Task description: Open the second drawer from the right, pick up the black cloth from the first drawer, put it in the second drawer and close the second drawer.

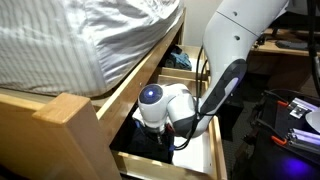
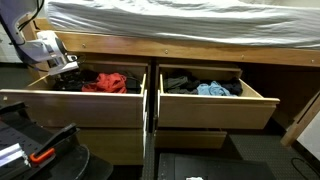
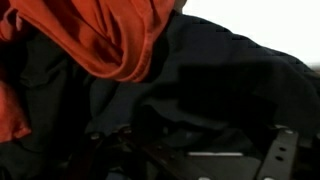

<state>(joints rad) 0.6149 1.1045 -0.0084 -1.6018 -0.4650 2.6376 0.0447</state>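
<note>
Gripper (image 2: 67, 72) inside drawer (image 2: 80, 103), near its edge.

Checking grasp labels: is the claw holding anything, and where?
Holding nothing. The claw sits low in the open drawer over the black cloth; its jaws are fully open.

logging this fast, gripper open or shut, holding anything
Gripper: down inside the drawer; fully open, holding nothing.

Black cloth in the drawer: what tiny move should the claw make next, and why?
Probably dip a little lower and close on the black cloth. The claw hangs inside the open drawer, and the wrist view shows black cloth right below it, beside the red cloth.
</note>
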